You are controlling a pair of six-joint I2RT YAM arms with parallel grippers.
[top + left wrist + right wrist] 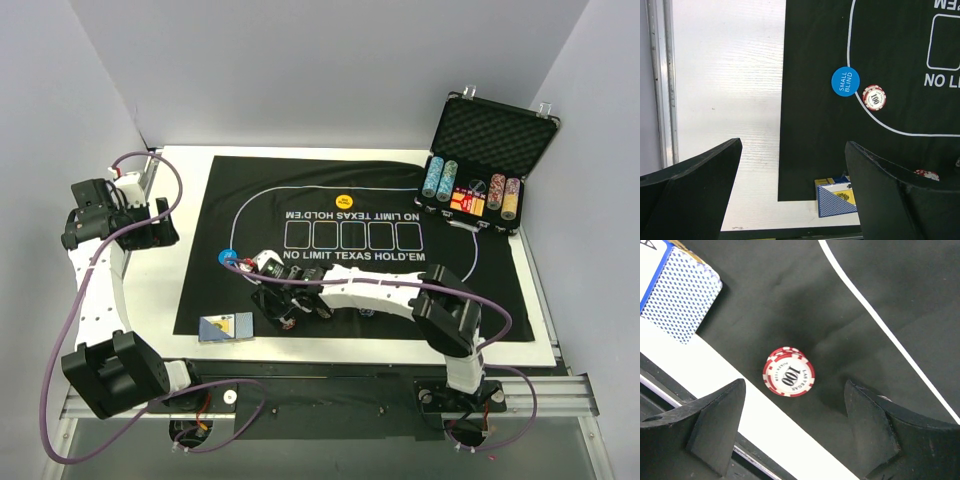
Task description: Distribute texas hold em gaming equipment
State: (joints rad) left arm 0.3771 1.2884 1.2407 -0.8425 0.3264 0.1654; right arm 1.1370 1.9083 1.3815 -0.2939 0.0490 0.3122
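**Right gripper** [795,385]: jaws apart, holding nothing. Its wrist view shows a short chip stack [789,378], red and white, marked 100. The stack stands on the black mat [850,315] near the mat's edge, between the two fingers but clear of both. In the top view this stack shows just by the right gripper.

**Blue-backed cards** [225,327]: these lie at the mat's near left corner.

**Left gripper** [793,142]: jaws wide apart and empty, over the table's left side. Only its wrist view makes "SMALL BLIND" legible on the blue disc [845,81]. It also shows a second 100 chip [874,97] just beside the disc.

**Top view only**: the yellow disc [347,200] on the mat's far side, and the open case [490,165] at far right.
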